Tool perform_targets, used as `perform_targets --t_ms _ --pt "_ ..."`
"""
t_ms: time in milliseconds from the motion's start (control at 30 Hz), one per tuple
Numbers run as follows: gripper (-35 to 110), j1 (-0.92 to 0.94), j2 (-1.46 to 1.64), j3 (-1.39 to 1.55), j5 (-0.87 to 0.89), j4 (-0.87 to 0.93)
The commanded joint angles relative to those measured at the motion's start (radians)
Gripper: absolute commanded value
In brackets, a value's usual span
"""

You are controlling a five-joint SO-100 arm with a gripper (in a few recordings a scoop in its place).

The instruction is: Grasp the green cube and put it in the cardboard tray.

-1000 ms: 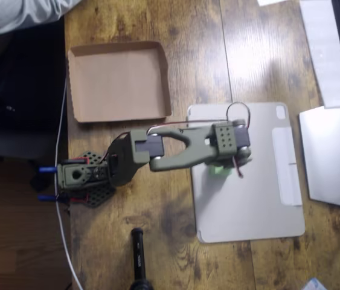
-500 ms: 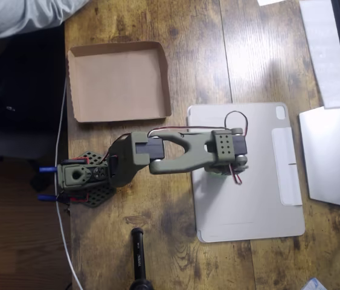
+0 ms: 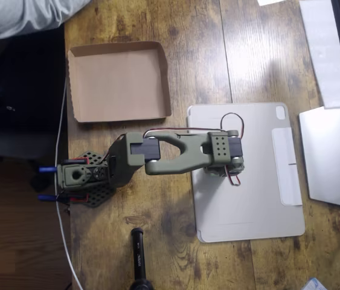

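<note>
Green cube first: you cannot make it out in the overhead view. If it sits anywhere near the gripper (image 3: 221, 173), the olive wrist block hides it, so its colour, shape and resting place cannot be told. The fingers are tucked beneath that same block, and you cannot tell whether they are spread or closed, or whether they grip anything.

The gripper head hangs over the upper-left part of the grey tablet cover (image 3: 260, 193), with a red wire looping out at its 12 o'clock and 5 o'clock. The olive arm (image 3: 170, 154) stretches from there toward 9 o'clock, back to its base (image 3: 82, 178) near the edge of the wooden table (image 3: 200, 54).

The cardboard tray (image 3: 118, 81) lies at about 10 o'clock from the gripper, well apart from it. It is brown, roughly square, with low upturned rims and a bare floor. Its lower right corner comes near the tablet cover's upper left corner.

A grey sleeve (image 3: 19, 15) shows at 11 o'clock, past the tray.
</note>
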Motion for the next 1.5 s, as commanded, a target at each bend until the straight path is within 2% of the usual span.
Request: perform_targets --t_ms 0,200,567,800,933,1233,1333,1467 --pt "6 -0.018 0.069 0.012 -0.003 0.014" --pt "7 -0.225 0.249 0.011 0.061 0.123" --pt "11 -0.735 0.549 0.034 0.175 0.364" --pt "10 -1.160 0.565 0.204 0.250 0.324" --pt "10 -1.335 0.545 0.261 0.273 0.281" --pt "16 -1.368 0.554 0.482 0.256 0.089" --pt "24 -1.359 0.548 0.494 0.259 0.078" --pt "26 -1.338 0.548 0.474 0.242 0.095"
